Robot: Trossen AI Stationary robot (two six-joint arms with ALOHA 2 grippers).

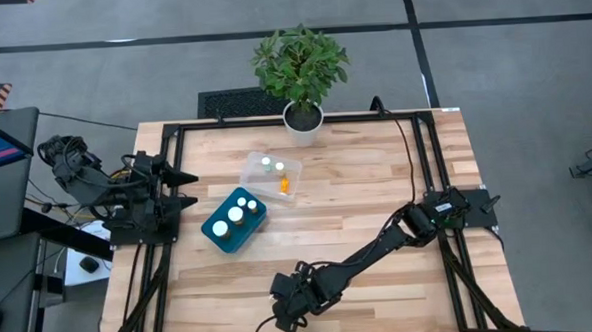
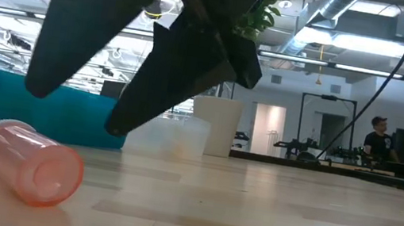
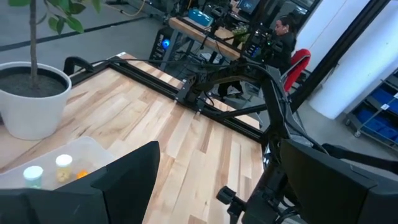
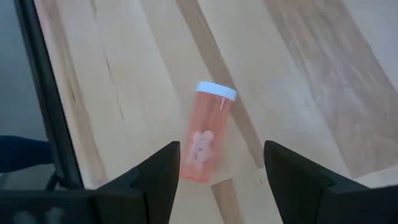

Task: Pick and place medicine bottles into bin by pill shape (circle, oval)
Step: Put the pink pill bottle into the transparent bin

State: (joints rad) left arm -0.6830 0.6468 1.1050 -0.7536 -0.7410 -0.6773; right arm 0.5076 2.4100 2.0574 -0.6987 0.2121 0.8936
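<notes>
An orange medicine bottle (image 4: 207,135) with a white cap (image 4: 216,91) lies on its side on the wood near the table's near edge; it also shows in the low view (image 2: 30,161). My right gripper (image 4: 221,149) hangs open just above it, slanting down, one finger to each side and touching nothing. In the high view the right gripper (image 1: 286,322) hides the bottle. A teal bin (image 1: 251,233) holds four white-capped bottles (image 1: 235,214). A clear bin (image 1: 253,164) holds more bottles (image 1: 280,168). My left gripper (image 1: 189,189) waits open at the table's left edge.
A white plant pot (image 1: 302,117) with a leafy plant stands at the far edge, behind the clear bin. Black frame rails (image 1: 451,269) run along the table's sides. Bare wood lies between the bins and the right arm (image 1: 380,244). A person (image 2: 378,139) is in the room beyond.
</notes>
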